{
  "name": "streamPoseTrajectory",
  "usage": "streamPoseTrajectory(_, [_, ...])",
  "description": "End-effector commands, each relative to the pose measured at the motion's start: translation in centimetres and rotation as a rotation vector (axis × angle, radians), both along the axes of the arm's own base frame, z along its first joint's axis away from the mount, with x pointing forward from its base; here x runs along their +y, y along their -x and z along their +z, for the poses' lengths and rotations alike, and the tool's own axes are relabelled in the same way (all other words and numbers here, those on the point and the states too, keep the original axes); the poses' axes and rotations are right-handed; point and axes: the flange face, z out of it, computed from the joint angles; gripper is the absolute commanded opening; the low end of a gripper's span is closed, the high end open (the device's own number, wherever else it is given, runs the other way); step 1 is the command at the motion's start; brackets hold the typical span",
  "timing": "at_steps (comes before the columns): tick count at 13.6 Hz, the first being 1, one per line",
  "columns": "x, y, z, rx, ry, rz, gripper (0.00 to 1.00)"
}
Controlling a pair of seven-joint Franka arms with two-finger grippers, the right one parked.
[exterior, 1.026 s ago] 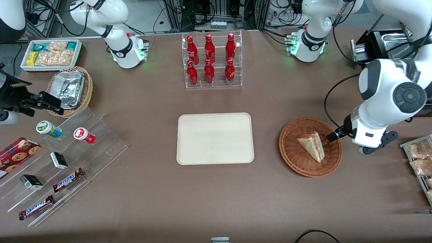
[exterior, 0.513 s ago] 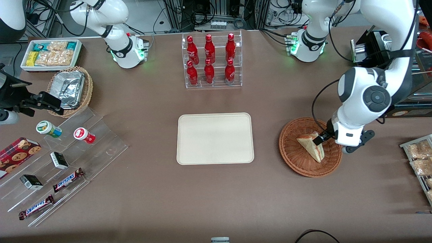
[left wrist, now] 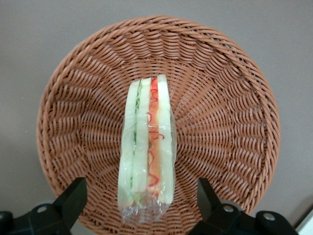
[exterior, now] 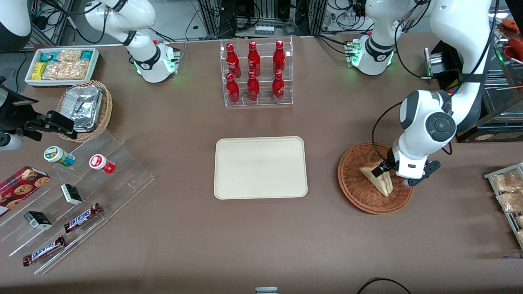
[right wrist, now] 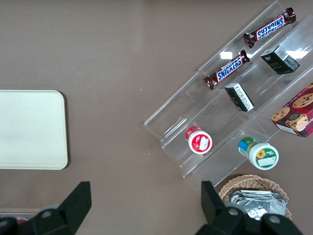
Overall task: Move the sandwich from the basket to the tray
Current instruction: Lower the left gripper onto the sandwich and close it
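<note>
1. Over the last second the left arm has come down over the basket, and its gripper now hangs directly over the sandwich.

2. The gripper is spread wide: in the left wrist view its two fingers stand on either side of the sandwich, apart from the bread, with nothing grasped.

3. The sandwich lies in the basket, standing on edge with its red and green filling facing up, about at the basket's centre in the front view.

4. The tray lies well apart at the basket's 9 o'clock, with nothing on it.

5. Judged from this, the approach is nearly over; lowering and closing on the bread faces seems the next need, so the transfer itself is not yet begun.
</note>
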Motion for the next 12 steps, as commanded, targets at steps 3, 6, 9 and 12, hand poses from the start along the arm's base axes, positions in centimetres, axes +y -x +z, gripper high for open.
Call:
streamPoseTrajectory(3, [-0.3,0.3,-3.0,0.012,-0.003,0.005,1.00])
streamPoseTrajectory(6, [-0.2,1.3,-4.6,0.000,0.004,0.007,0.96])
streamPoseTrajectory(9, [-0.2,1.4,-4.6,0.003,0.002,0.055,0.19])
streamPoseTrajectory(12, [-0.3,1.3,-4.2,0.003,0.001,0.043,0.00])
